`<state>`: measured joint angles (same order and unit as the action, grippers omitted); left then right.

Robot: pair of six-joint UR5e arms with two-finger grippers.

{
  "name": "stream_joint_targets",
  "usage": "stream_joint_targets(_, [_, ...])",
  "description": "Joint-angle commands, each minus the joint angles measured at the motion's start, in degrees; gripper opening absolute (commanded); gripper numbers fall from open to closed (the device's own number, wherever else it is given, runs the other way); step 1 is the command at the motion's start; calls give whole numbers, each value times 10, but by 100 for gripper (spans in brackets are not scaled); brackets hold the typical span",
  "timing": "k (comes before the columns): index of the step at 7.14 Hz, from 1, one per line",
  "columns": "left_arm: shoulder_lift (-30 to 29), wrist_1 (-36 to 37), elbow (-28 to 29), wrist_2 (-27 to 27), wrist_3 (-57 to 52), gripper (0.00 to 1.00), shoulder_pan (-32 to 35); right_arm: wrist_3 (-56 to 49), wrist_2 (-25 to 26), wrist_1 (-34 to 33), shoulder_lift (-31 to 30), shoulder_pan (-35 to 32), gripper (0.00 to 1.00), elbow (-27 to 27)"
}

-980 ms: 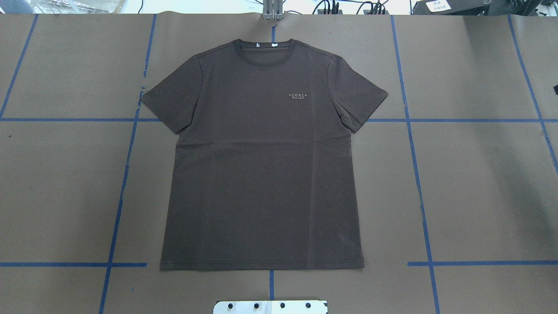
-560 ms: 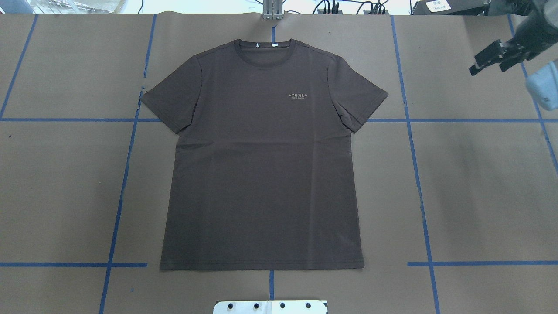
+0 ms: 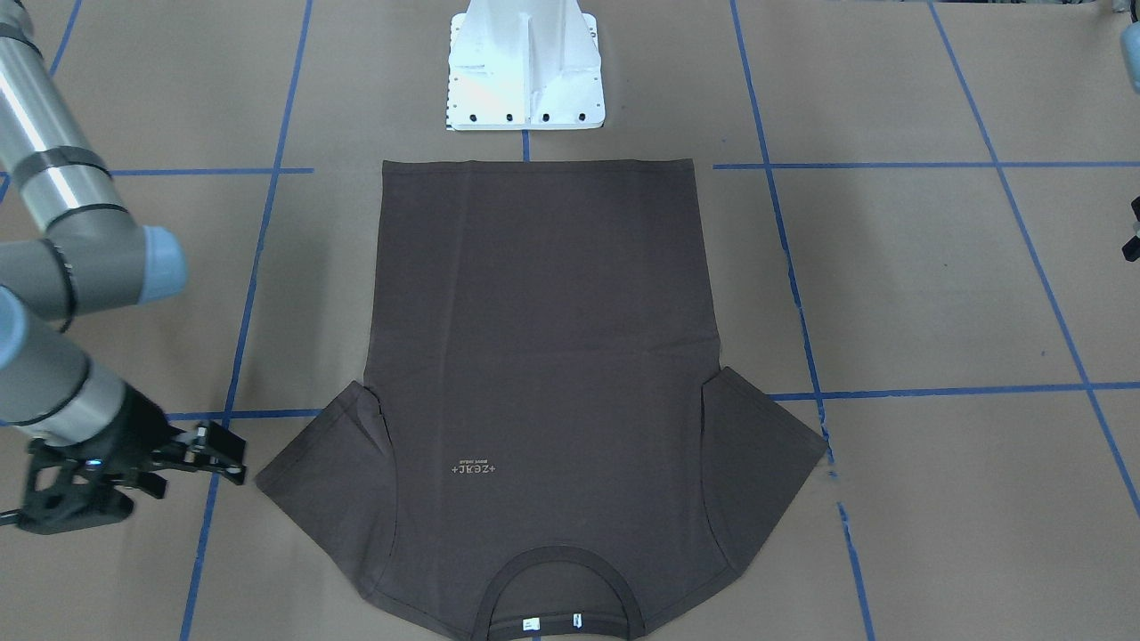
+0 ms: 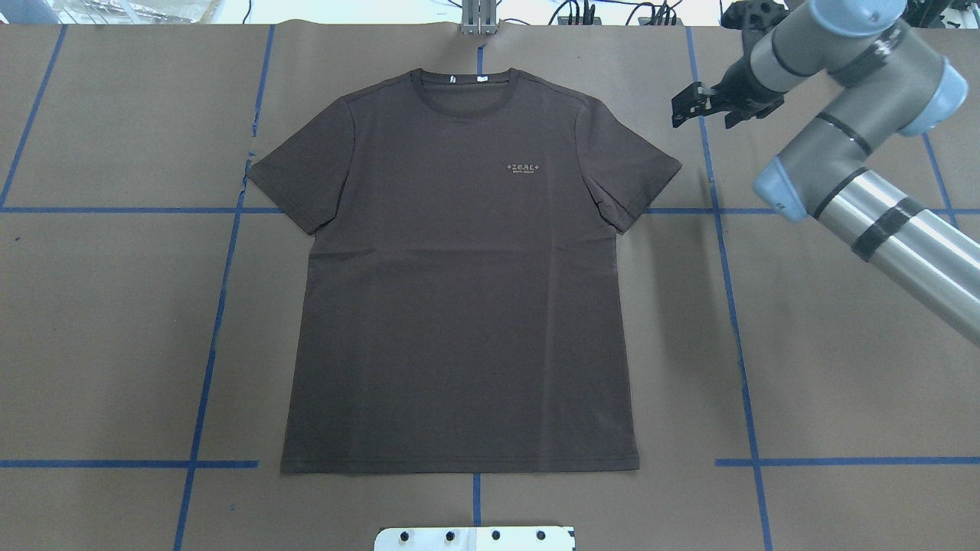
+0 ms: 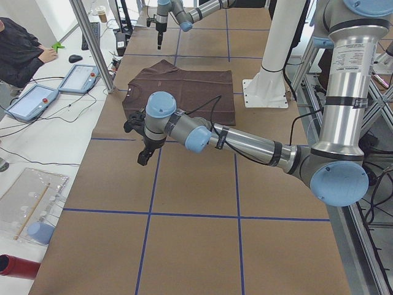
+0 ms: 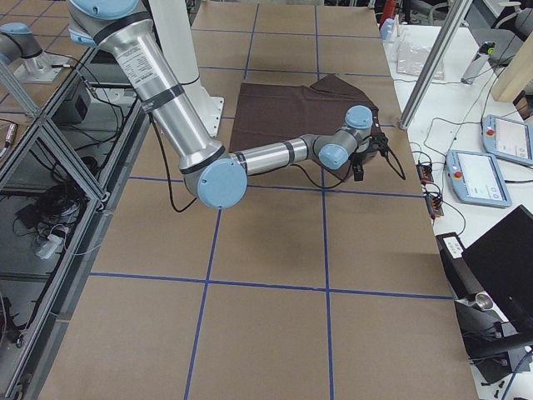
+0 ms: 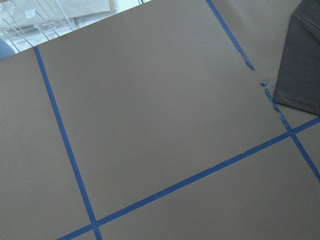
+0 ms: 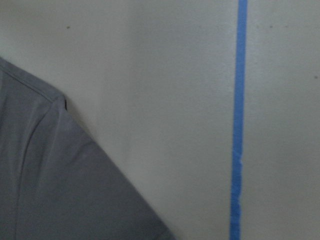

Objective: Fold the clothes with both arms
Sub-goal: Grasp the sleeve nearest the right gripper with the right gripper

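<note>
While poised off T-shirt point(image 4: 459, 306) sleeve point(image 4: 639, 180) with right gripper point(image 4: 677, 111) spread | left gripper point(image 5: 145, 153) jaws: could not tell | risked pinching paper point(image 4: 842, 344) too.

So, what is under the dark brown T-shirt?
The T-shirt lies flat on the brown paper table cover. The blue tape lines reach its edges and disappear under it, so those parts are hidden. Anything else beneath the fabric cannot be seen.

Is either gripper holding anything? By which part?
Nothing is held. The T-shirt lies flat; the right gripper is open beside its sleeve, the left gripper hangs over bare table, both apart from it.
</note>
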<state>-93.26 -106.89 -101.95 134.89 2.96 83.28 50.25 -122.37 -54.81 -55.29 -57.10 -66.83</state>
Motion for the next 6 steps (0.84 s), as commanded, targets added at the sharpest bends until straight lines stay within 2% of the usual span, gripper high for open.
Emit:
stream_joint_targets(1, [-1, -1, 3, 1, -1, 100, 0, 40, 15, -5, 30, 28, 100, 39])
stream_joint_targets(2, [-1, -1, 2, 1, -1, 100, 0, 37, 17, -26, 29, 37, 100, 41])
stream_joint_targets(5, [-1, -1, 2, 2, -1, 100, 0, 34, 26, -29, 28, 46, 100, 64])
stream_joint_targets(6, [-1, -2, 2, 2, -1, 100, 0, 34, 26, -29, 27, 46, 94, 64])
